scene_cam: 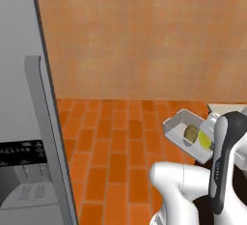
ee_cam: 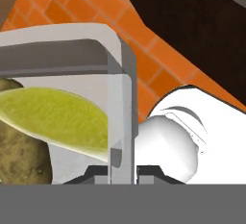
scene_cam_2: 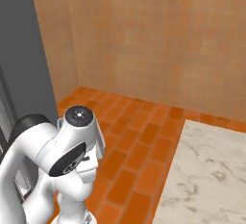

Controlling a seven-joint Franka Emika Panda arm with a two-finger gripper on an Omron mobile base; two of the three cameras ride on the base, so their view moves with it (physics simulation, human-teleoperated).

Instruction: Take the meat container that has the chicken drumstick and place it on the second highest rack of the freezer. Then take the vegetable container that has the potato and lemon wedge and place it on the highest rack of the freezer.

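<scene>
The vegetable container hangs in the air above the brick floor, to the right of the freezer. In it lie the potato and the lemon wedge. Up close, the tray's grey side wall runs down between the fingertips of my gripper, which is shut on it, with the lemon wedge and potato just inside. The freezer shows its grey door with the silver bar handle and the dispenser panel. The meat container and the freezer's racks are out of view.
A marble counter fills the lower right of the right base view, and its corner sits just behind the held tray. An orange tiled wall stands behind. My arm's elbow is close to the freezer's dark side.
</scene>
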